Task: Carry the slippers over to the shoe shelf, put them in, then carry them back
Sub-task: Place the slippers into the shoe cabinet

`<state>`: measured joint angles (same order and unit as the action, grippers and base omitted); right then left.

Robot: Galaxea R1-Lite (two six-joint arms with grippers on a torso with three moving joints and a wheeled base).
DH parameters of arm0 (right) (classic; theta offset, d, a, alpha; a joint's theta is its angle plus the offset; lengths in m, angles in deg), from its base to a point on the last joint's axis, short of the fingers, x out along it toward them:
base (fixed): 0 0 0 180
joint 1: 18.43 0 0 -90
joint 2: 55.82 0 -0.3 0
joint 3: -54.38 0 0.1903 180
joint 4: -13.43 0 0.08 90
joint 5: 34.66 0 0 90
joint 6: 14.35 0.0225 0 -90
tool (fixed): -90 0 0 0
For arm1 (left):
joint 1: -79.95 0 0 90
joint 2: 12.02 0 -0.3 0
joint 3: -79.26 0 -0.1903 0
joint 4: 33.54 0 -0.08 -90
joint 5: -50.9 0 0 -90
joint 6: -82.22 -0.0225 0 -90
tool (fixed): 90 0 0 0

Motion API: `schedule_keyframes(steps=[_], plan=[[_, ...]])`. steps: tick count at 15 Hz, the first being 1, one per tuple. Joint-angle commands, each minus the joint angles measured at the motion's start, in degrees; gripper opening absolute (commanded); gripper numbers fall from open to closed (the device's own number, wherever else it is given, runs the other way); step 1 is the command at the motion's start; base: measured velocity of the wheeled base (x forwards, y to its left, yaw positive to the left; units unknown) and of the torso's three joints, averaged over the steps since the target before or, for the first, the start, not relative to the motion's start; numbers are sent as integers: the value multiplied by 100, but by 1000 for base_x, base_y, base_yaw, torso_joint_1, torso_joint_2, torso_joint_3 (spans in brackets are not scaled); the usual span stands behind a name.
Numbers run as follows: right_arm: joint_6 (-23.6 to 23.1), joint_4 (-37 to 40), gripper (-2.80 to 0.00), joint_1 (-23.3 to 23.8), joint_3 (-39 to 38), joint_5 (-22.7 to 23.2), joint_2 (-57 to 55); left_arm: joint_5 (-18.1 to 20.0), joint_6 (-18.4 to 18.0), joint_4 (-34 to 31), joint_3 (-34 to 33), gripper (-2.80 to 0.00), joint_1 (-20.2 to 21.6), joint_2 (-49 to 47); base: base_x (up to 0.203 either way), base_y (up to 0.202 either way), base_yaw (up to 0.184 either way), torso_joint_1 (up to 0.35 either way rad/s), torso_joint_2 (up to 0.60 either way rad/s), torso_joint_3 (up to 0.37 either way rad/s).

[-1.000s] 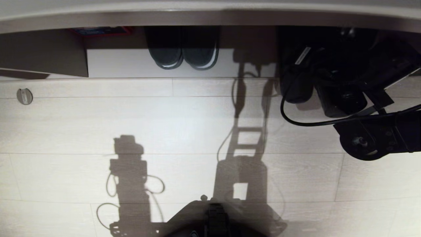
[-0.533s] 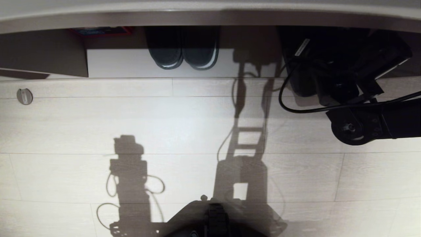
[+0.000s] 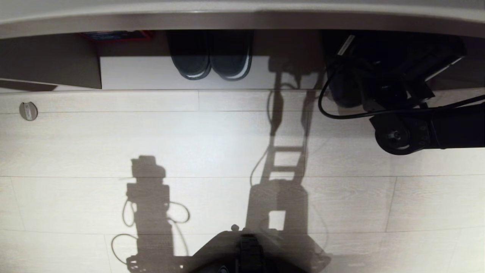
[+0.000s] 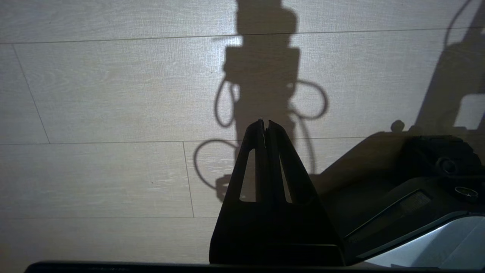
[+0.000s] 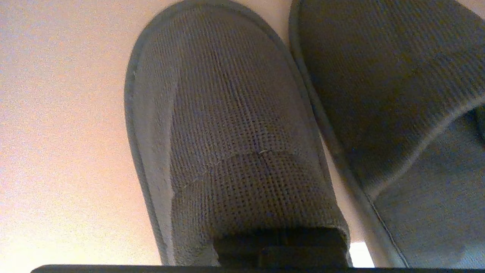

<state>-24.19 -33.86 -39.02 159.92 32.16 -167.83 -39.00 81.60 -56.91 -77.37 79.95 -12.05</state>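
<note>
Fingers of the right gripper (image 5: pixel 280 246) are clenched on the rim of the upper, at the foot opening of one of the slippers (image 5: pixel 235 144), whose mate lies just beside it, toes pointing away from the wrist, over a pale warm surface that I take for the floor of the shoe shelf (image 3: pixel 379 41). In the head view the right arm (image 3: pixel 428 131) reaches from the right edge into a dark opening under the counter, and the slippers themselves are lost in that shadow. A similar dark pair (image 3: pixel 210 62) with whitish sole edges sits in the wider cubby, toes at its front edge (not the ones wanted).

Putting-in looks to be the step in hand. Whether the soles already rest on the shelf floor I cannot tell; next comes setting them flat, well inside the front edge, then letting go.

Parked over the floorboards (image 4: pixel 113 94), the left gripper (image 4: pixel 265 123) is pressed closed on nothing.
</note>
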Motion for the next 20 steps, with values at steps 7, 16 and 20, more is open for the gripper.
schedule_keyframes(steps=[7,16,20], plan=[[-3,-44,-280,13,-158,-12,-2,-10,0,0,0,-280,0,2,0,0,0,0,0,0],[-9,-683,-280,-132,-1353,54,459,-10,7,0,0,-280,0,2,0,0,0,0,0,0],[-3,-720,-280,-309,-2363,98,1153,-1,0,8,0,-280,0,2,0,0,0,0,0,0]])
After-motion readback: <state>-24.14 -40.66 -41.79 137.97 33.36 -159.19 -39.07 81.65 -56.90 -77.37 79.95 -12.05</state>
